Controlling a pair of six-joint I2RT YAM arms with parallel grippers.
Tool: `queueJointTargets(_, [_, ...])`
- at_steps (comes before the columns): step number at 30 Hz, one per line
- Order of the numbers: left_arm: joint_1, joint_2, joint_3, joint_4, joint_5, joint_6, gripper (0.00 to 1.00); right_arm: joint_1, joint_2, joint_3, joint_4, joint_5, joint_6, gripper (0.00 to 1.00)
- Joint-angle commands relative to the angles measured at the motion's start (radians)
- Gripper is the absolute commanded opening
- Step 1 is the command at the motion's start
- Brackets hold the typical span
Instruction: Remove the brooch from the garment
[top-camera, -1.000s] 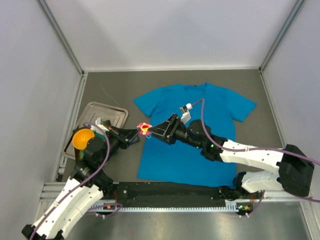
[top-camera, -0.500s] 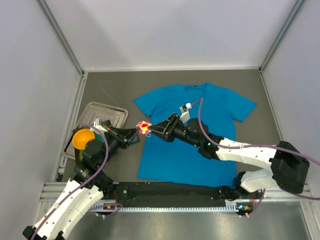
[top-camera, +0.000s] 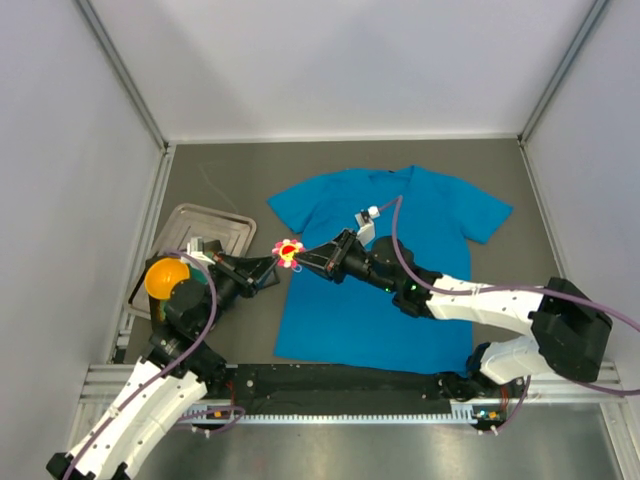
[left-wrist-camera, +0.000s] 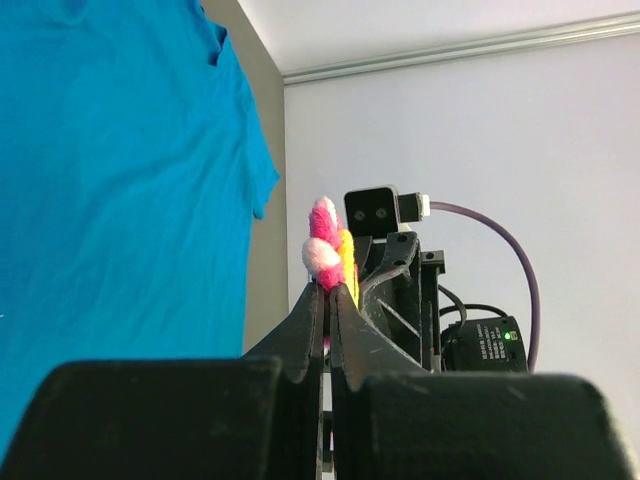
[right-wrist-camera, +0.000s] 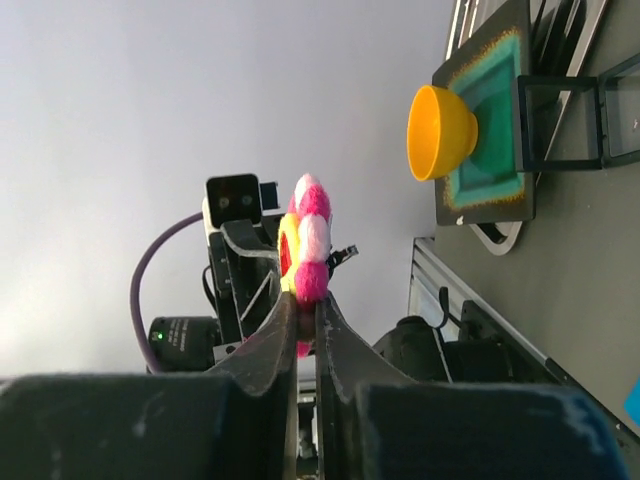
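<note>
Shows a grey table (top-camera: 230, 170) with the blue garment (top-camera: 420, 220) spread flat on it. Places the cloth beneath the right fingers (top-camera: 312, 256) and far past their tips toward the back wall, collar farthest from the arm bases.

Sets a metal tray (top-camera: 225, 222) on the table behind the left fingers (top-camera: 270, 264), well apart from their tips. Adds an orange round object (top-camera: 165, 277) at the tray's near corner, beside the left arm; in the right wrist view, lies up and to the right of the fingertips.

Presents the two pairs of fingers tip to tip from opposite sides, above the garment's left edge. Shows each pair pressed nearly together, leaving only a thin slit, and both pinching the brooch (left-wrist-camera: 322, 250) by its lower edge.

Holds the brooch upright at the very tips, between the two pairs, pink-red petals and yellow centre rising above them. Stands clear of the cloth in both wrist views, with the garment off to the left of the left fingers, in the background.
</note>
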Motion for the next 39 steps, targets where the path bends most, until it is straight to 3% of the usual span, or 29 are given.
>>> queueJointTargets(1, [0.000,-0.025,-0.009,0.059,0.037,0.033,0.00,-0.009,0.020,0.015,0.076,-0.016,-0.011,0.00])
queueJointTargets(3, [0.000,-0.038,0.009,0.015,0.026,0.107,0.00,-0.018,0.036,0.032,0.053,-0.031,-0.065,0.00])
queueJointTargets(4, [0.000,-0.044,0.047,-0.025,0.012,0.131,0.24,-0.024,0.047,0.044,0.053,-0.046,-0.085,0.00])
queueJointTargets(6, [0.000,-0.055,0.098,-0.211,-0.077,0.191,0.52,-0.046,0.076,0.052,0.085,-0.062,-0.160,0.00])
queueJointTargets(7, [0.000,-0.058,0.148,-0.276,-0.101,0.210,0.71,-0.052,0.085,0.055,0.092,-0.077,-0.189,0.00])
queueJointTargets(9, [0.000,-0.066,0.201,-0.391,-0.164,0.292,0.80,-0.072,0.121,0.068,0.089,-0.094,-0.266,0.00])
queueJointTargets(15, [-0.002,-0.055,0.379,-0.487,-0.271,0.506,0.84,-0.107,0.346,0.208,0.071,-0.243,-0.487,0.00])
queueJointTargets(20, [-0.001,-0.018,0.436,-0.499,-0.281,0.589,0.83,-0.106,0.533,0.295,0.168,-0.349,-0.496,0.00])
queueJointTargets(39, [-0.002,0.044,0.377,-0.381,-0.172,0.612,0.80,-0.096,0.773,0.469,0.142,-0.410,-0.573,0.05])
